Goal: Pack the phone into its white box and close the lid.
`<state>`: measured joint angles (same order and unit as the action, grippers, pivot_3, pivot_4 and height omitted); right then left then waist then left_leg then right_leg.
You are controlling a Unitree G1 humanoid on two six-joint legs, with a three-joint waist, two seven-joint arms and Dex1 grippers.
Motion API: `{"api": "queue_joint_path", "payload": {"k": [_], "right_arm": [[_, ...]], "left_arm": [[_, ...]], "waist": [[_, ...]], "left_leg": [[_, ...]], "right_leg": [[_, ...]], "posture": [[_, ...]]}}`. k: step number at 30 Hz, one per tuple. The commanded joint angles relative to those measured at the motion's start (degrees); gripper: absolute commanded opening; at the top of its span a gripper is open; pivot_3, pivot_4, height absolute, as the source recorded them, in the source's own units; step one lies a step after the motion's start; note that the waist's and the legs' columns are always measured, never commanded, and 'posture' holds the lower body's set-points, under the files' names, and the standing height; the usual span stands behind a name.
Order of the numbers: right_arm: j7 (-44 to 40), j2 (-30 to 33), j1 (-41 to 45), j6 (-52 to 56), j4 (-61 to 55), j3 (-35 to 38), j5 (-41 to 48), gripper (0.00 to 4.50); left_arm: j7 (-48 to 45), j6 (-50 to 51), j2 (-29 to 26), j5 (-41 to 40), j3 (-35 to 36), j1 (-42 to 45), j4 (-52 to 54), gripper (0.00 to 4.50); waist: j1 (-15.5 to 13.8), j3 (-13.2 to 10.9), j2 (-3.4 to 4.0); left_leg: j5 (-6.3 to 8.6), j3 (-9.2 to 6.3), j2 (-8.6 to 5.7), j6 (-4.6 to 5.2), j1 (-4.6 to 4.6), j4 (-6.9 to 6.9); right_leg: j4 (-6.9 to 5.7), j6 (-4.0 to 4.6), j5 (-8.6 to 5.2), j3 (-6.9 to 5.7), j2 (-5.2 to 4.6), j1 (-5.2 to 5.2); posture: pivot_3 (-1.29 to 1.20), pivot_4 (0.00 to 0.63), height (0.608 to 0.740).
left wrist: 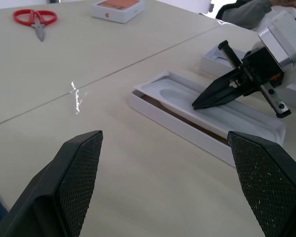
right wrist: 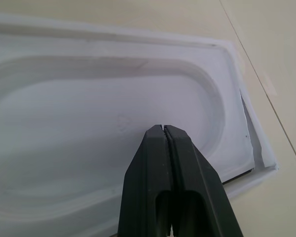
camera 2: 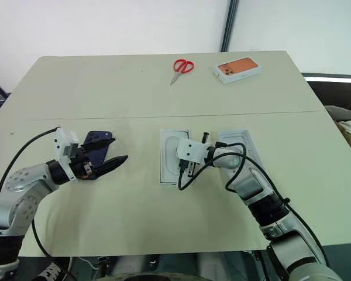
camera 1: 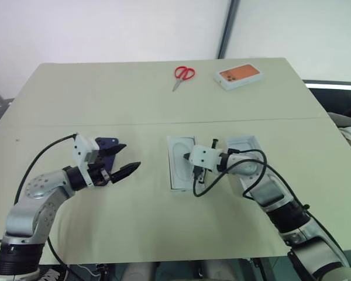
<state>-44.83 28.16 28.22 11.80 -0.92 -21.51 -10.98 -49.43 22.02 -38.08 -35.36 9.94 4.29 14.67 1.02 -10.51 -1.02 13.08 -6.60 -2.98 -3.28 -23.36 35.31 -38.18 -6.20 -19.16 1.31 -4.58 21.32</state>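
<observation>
Beige desk (camera 1: 134, 105) carries the white box (camera 1: 181, 163), its insert (left wrist: 222, 111) lying askew under the pressed-together right gripper (right wrist: 163, 129), which should press it down evenly, while the spread left gripper (camera 1: 128, 158) waits beside the phone (camera 2: 97, 140), left of the box.

Desk (camera 1: 134, 222): pale beige, plain, one thin seam line across it.
Scissors (camera 1: 183, 75): red handles, grey blades.
Boxed phone carton (camera 1: 238, 76): white, orange phone printed on top.
White box (left wrist: 197, 134): white walls, brownish floor visible at one edge.
Insert (right wrist: 89, 113): plain white, oblong recess, lying in the white box.
Lid (camera 2: 238, 143): white, plain inside.
Phone (camera 2: 98, 143): dark navy blue.
Left gripper (camera 1: 121, 159): black fingers, dotted-texture pads.
Right gripper (left wrist: 200, 102): black fingers, white wrist housing.
</observation>
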Motion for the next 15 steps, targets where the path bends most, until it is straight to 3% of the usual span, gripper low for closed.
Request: {"api": "queue_joint_path", "payload": {"k": [1, 15], "right_arm": [[-0.7, 0.0, 2.4, 1.6, -3.7, 2.7, 1.5, 0.05], [-0.3, -3.1, -0.8, 5.9, -5.9, 0.4, 2.8, 0.05]], "left_arm": [[0.4, -0.6, 0.2, 0.5, 1.0, 0.5, 0.8, 4.3], [0.8, -0.2, 0.6, 0.4, 1.3, 1.2, 0.5, 4.3]], "waist": [[0.0, 0.0, 0.0], [0.0, 0.0, 0.0]], "left_leg": [[0.0, 0.0, 0.0, 0.0, 0.0, 0.0], [0.0, -0.01, 0.0, 0.0, -0.01, -0.01]], "right_leg": [[0.0, 0.0, 0.0, 0.0, 0.0, 0.01], [-0.01, 0.0, 0.0, 0.0, -0.02, 0.02]], "posture": [[0.0, 0.15, 0.74], [0.0, 0.15, 0.74]]}}
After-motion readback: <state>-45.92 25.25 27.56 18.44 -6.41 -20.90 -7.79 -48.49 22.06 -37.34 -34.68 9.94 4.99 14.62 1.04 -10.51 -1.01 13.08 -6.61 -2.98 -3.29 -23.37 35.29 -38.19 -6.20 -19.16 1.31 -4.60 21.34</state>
